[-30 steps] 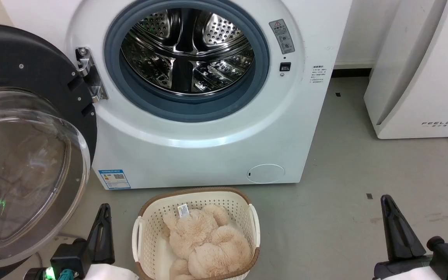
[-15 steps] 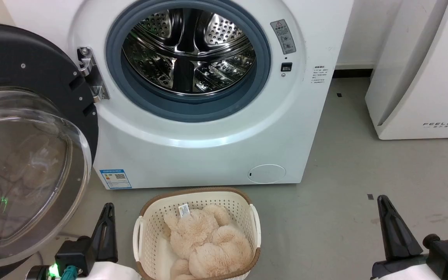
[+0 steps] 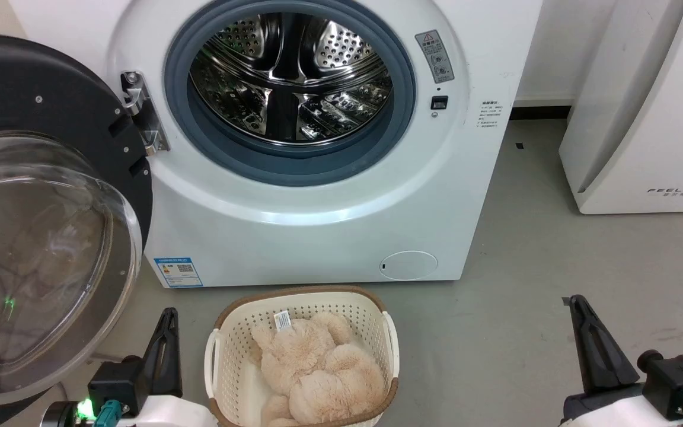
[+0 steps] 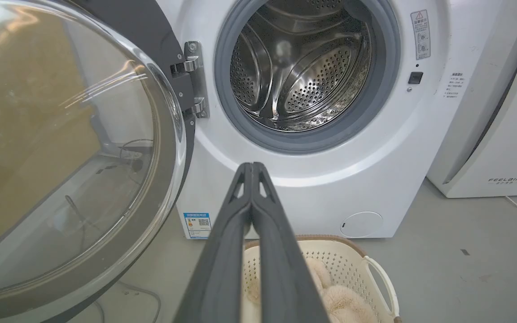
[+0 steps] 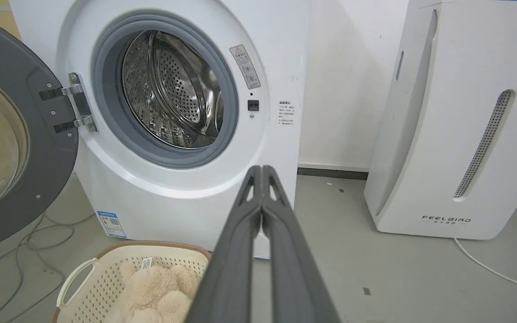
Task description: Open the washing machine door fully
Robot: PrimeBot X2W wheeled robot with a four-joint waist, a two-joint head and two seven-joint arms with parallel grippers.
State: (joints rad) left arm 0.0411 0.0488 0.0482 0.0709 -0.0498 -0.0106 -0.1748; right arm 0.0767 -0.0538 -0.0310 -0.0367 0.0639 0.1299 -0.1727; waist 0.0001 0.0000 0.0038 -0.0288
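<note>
The washing machine door (image 3: 39,237) hangs swung wide to the left on its metal hinge (image 3: 140,115), its dark grey inner face and clear domed glass toward me; it also shows at the left in the left wrist view (image 4: 61,148) and the right wrist view (image 5: 11,148). The steel drum mouth (image 3: 291,77) with its grey seal lies uncovered. My left gripper (image 3: 166,320) sits low at the bottom left, fingers pressed together, holding nothing, just right of the door's lower rim. My right gripper (image 3: 575,305) rests at the bottom right, also shut and empty, well away from the machine.
A cream laundry basket (image 3: 377,332) holding a beige plush toy (image 3: 312,367) stands on the grey floor before the machine. A small round white flap (image 3: 408,265) is low on the machine front. A white appliance (image 3: 644,118) stands to the right. Cables lie under the door (image 5: 25,242).
The whole head view has shifted slightly, so the camera moved. Both grippers sit a little nearer the centre of the picture. The door stays swung wide.
</note>
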